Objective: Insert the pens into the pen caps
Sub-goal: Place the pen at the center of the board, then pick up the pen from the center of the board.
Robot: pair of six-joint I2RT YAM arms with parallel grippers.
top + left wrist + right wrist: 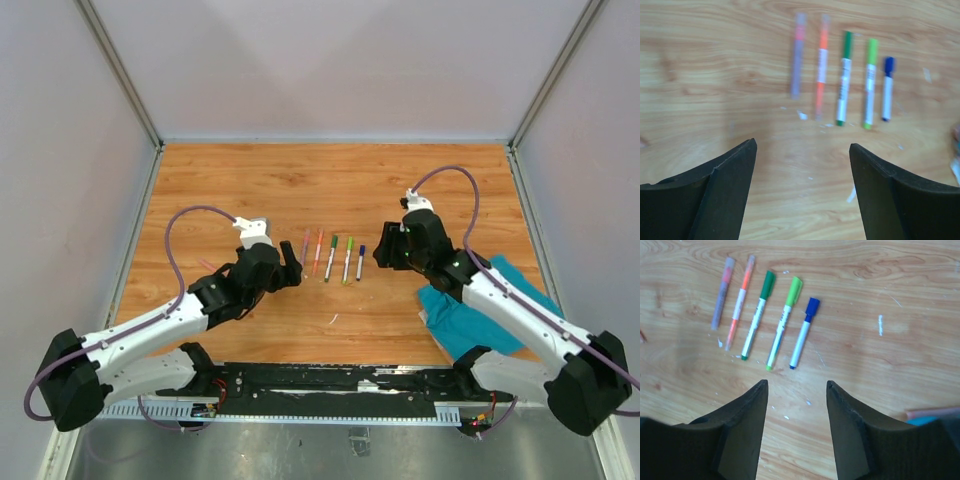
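Hovering above wooden table [250, 180], both grippers empty. Left gripper [802, 145]: jaws spread wide, nothing between. Right gripper [797, 384]: jaws parted with narrower gap, nothing held. Five pens lie side by side in row at table centre, between the two grippers, touching neither: purple pen [722, 292], orange pen [740, 302], dark green pen [756, 315], light green pen [782, 322], dark blue pen [802, 332]. Pen caps [768, 282] seated on far ends of both greens and blue. Purple and orange too blurred to tell. Teal cloth [480, 310] lies under right arm.
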